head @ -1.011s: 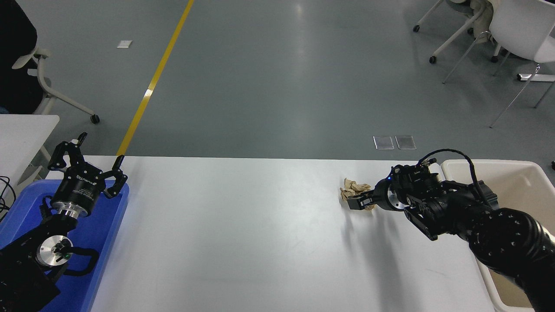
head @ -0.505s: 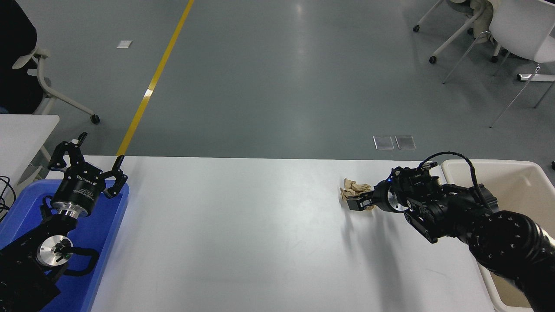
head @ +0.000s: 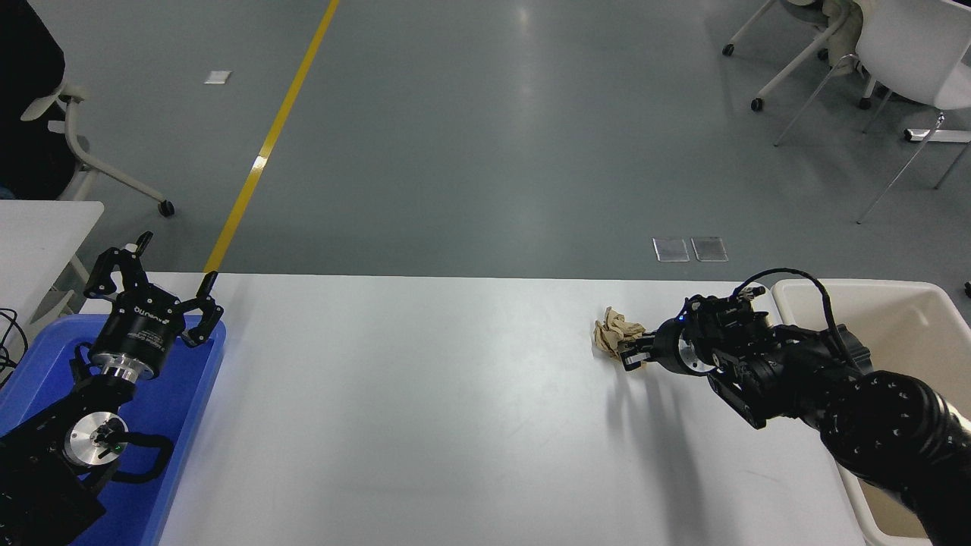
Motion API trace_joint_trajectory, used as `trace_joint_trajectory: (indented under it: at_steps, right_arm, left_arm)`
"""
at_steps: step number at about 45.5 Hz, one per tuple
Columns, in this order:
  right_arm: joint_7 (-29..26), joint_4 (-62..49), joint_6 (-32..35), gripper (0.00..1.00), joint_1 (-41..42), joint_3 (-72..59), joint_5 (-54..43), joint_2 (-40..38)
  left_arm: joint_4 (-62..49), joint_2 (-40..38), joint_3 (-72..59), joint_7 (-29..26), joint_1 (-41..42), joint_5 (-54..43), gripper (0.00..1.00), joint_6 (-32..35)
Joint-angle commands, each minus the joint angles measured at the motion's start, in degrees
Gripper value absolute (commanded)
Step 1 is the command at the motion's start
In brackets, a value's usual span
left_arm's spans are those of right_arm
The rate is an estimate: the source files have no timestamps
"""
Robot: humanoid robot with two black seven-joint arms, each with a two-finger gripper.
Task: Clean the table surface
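The table surface [head: 425, 425] is a wide white top that fills the lower half of the head view. A crumpled brown paper ball [head: 611, 332] lies on it at the far right, near the back edge. My right gripper [head: 631, 350] reaches in from the right, and its fingers are closed on the near right side of the paper, low over the table. My left gripper [head: 163, 265] is open and empty, parked above the blue tray at the lower left.
A blue tray [head: 190, 394] sits at the table's left end under my left arm. A beige tub [head: 910, 318] stands off the table's right end. A smaller white table [head: 38, 227] is at the left edge. Chairs stand on the grey floor beyond.
My right gripper's fingers have closed in on the paper ball, which now looks more squeezed together. The wrist has shifted slightly. The left arm has not moved.
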Motion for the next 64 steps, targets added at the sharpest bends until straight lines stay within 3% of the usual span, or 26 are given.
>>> trace_joint_trajectory:
  at_steps: [1,12,27,42,64]
  right_arm:
    - [0.57,0.0,0.26,0.0,0.78,0.65,0.25,0.0]
    - [4.35,2.9,0.79,0.0,5.44,3.81,4.46,-0.09]
    - [5.23,17.4,5.09,0.0,14.05,14.79,10.1,-14.67]
    - [5.23,17.84,11.95,0.0,13.79,31.05,10.1,-21.35]
    - [4.61,15.03,14.32,0.0,8.44,51.0,12.64,-27.16]
  left_arm:
    - [-0.02,-0.04,0.05,0.0,0.0,0.0,1.0,0.0]
    - [-0.02,0.04,0.05,0.0,0.0,0.0,1.0,0.0]
    - [-0.02,-0.04,0.05,0.0,-0.09,0.0,1.0,0.0]
    - [-0.02,0.04,0.05,0.0,-0.09,0.0,1.0,0.0]
    - [-0.02,0.04,0.05,0.0,-0.09,0.0,1.0,0.0]
